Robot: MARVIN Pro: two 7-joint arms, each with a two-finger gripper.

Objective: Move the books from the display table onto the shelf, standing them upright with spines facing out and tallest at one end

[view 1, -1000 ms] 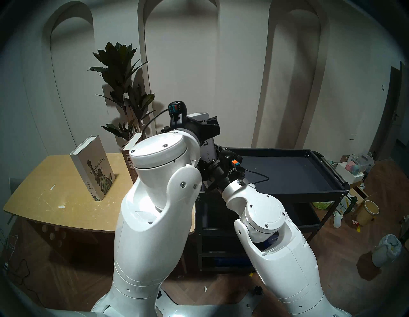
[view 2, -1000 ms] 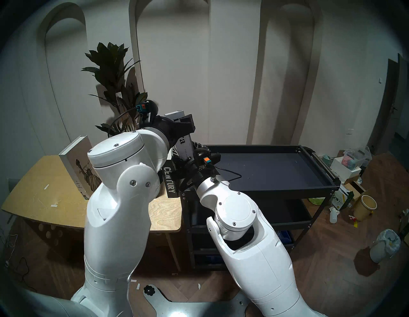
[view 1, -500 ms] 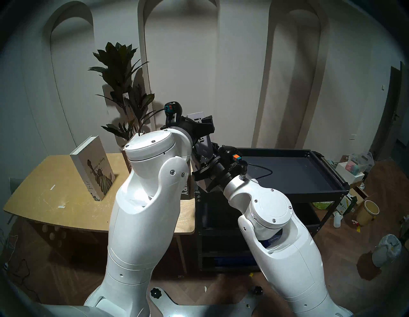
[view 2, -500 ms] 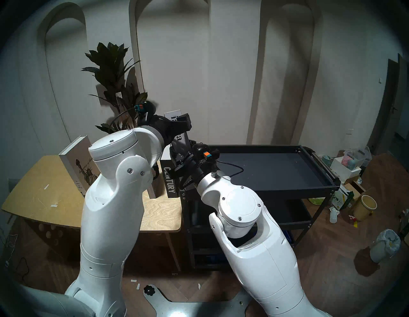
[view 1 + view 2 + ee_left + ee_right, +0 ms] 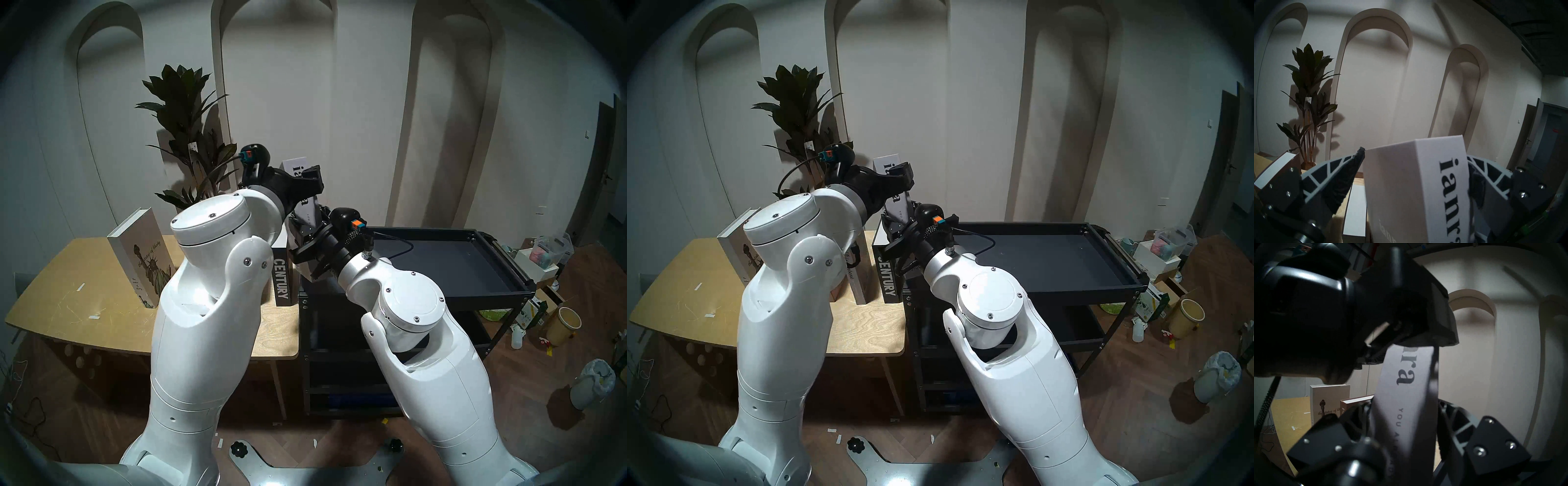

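The grey "ianra" book (image 5: 298, 166) (image 5: 1398, 186) hangs tilted above the gap between the display table (image 5: 84, 288) and the black shelf (image 5: 475, 293). My left gripper (image 5: 1415, 154) (image 5: 307, 185) is wide open around its upper part, a finger on each side. My right gripper (image 5: 1403, 405) (image 5: 303, 230) clasps the lower spine (image 5: 1407, 395). Upright on the table stand the Statue of Liberty book (image 5: 142, 258), the black CENTURY book (image 5: 281, 281), the grey Discontent book (image 5: 862, 281) and a brown book (image 5: 1354, 403). No books are on the shelf's top tray.
A tall potted plant (image 5: 190, 135) stands behind the table, close to my left wrist. On the floor right of the shelf are boxes, a yellow bucket (image 5: 565, 324) and a lined bin (image 5: 593, 383). My left elbow hangs over the table's middle.
Both arms moved up and left, the right one carrying the grey book. The right gripper's fingers closed in on its lower spine. The CENTURY book came into view.
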